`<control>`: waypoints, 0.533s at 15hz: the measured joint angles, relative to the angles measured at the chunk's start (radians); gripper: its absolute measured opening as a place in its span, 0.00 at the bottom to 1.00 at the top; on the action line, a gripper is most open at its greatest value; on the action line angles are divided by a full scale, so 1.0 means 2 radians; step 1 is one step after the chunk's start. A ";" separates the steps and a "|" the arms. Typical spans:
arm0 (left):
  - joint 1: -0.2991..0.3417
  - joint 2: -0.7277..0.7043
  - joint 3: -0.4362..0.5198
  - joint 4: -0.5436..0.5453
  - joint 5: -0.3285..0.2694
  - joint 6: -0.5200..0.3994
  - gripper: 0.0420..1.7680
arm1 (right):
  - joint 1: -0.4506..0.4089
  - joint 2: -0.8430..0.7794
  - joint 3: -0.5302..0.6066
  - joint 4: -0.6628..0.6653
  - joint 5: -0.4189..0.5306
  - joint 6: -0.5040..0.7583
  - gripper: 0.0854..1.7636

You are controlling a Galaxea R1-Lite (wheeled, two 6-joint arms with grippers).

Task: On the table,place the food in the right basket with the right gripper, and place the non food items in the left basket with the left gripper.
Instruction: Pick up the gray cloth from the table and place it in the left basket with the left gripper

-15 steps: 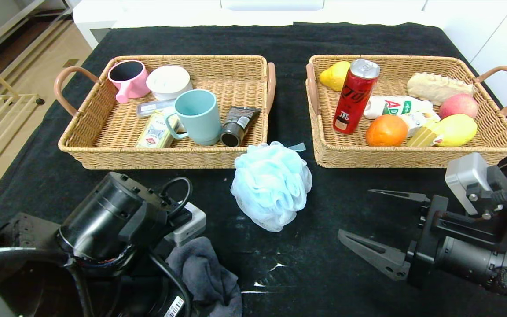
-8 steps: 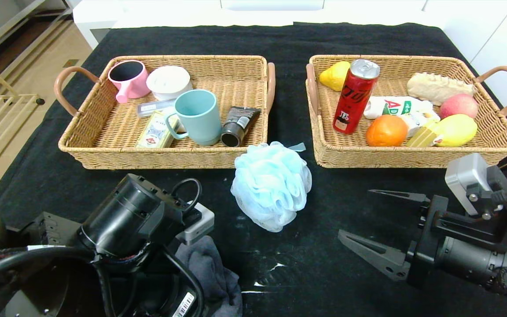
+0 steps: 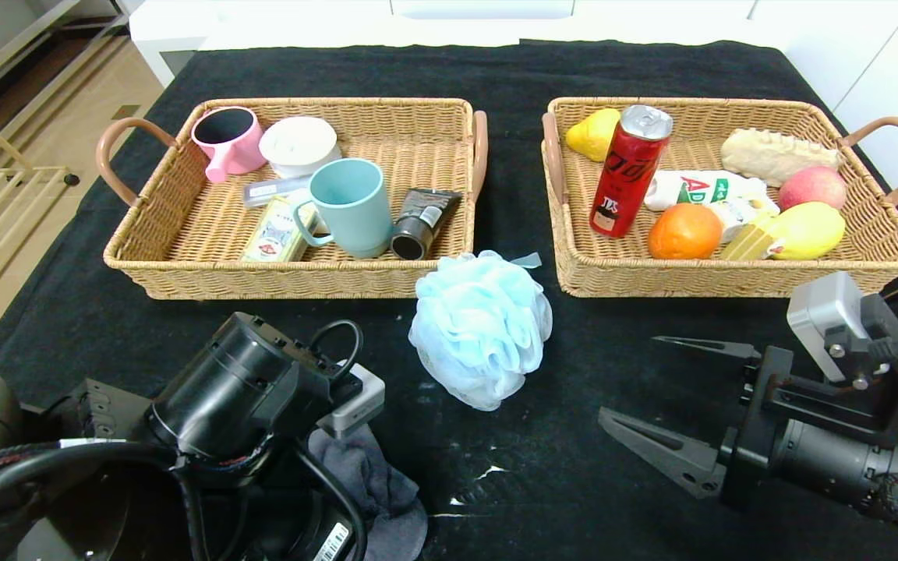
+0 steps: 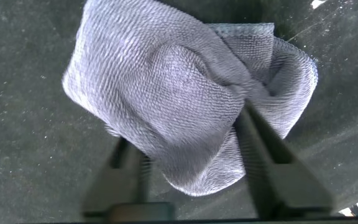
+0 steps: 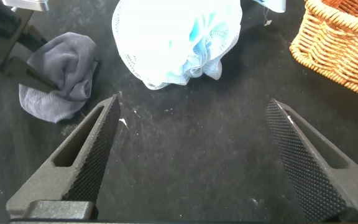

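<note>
Where the black cloth-covered table [image 3: 496, 70] fills the scene, with pale floor and wooden rails to the robot's left, the left gripper [image 4: 194, 165] is low at the near edge, fingers closed on the grey cloth [image 4: 166, 93]. The right gripper [image 5: 191, 162] hovers near the front right, jaws wide apart. A blue bath pouf [image 3: 482, 327] lies between the left basket [image 3: 293, 276] and right basket [image 3: 730, 276].

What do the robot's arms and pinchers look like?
Both arms are black, round tubes with black cables looping off them. Each wrist carries a small silver-grey camera box. The right gripper has long, pointed dark-grey fingers with bumpy pads. The left gripper has dark fingers too.
</note>
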 joint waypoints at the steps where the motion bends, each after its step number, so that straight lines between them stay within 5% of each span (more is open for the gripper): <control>1: 0.000 0.001 0.000 0.000 0.000 0.000 0.41 | 0.000 0.000 0.000 0.000 0.000 0.000 0.97; 2: 0.000 0.001 -0.001 0.000 0.000 0.000 0.20 | 0.000 0.000 0.000 0.000 0.000 0.000 0.97; 3: 0.000 0.001 -0.001 0.000 0.000 0.000 0.09 | 0.000 0.001 0.000 0.000 0.000 0.000 0.97; 8: 0.000 0.001 0.003 0.000 0.000 -0.001 0.09 | 0.000 0.001 0.000 0.000 0.001 0.000 0.97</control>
